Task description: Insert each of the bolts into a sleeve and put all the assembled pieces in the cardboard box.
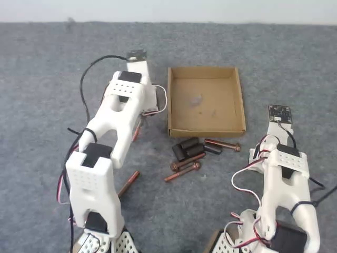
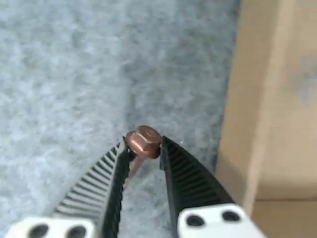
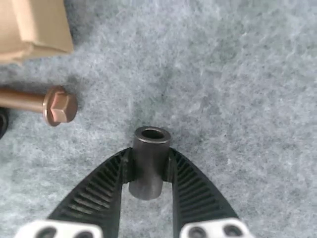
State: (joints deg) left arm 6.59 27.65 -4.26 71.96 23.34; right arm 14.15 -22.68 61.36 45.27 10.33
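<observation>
Copper bolt [image 2: 144, 141] sits pinched just under its head in the left claw [image 2: 142, 149], beside the cardboard box [image 2: 270, 99]; gripped so near one end, it may swivel. Right claw [image 3: 149, 157] clamps a black sleeve [image 3: 150, 147], bore exposed; any tilt could jam the insertion.

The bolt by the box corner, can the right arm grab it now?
Probably not yet. The right tool is shut on a black sleeve, so it has no free grip. The bolt lies close on bare carpet, beside the cardboard box, with nothing in between.
</observation>
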